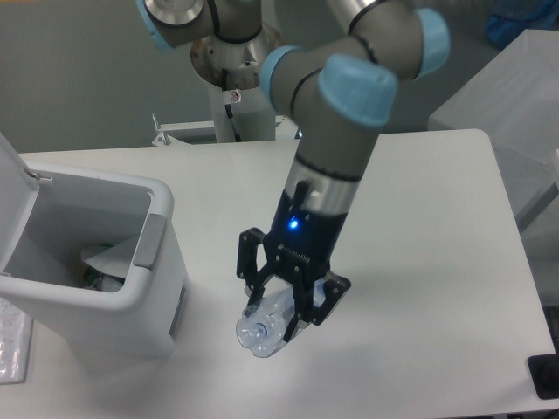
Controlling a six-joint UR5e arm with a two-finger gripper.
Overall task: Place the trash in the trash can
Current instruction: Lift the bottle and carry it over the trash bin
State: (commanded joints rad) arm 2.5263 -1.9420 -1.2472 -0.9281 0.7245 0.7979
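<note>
Camera view: clear plastic bottle (266, 327) is pinched by the gripper (288, 305) above the counter (419, 262); it should be lifted clear before being carried over the open trash can (105, 271).

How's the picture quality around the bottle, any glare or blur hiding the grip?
Camera view: soft, even light, mildly blurred throughout; the clear bottle blends into the white table, only faint highlights; the hand is dark, its fingers around the bottle; weak shadow beneath.
</note>
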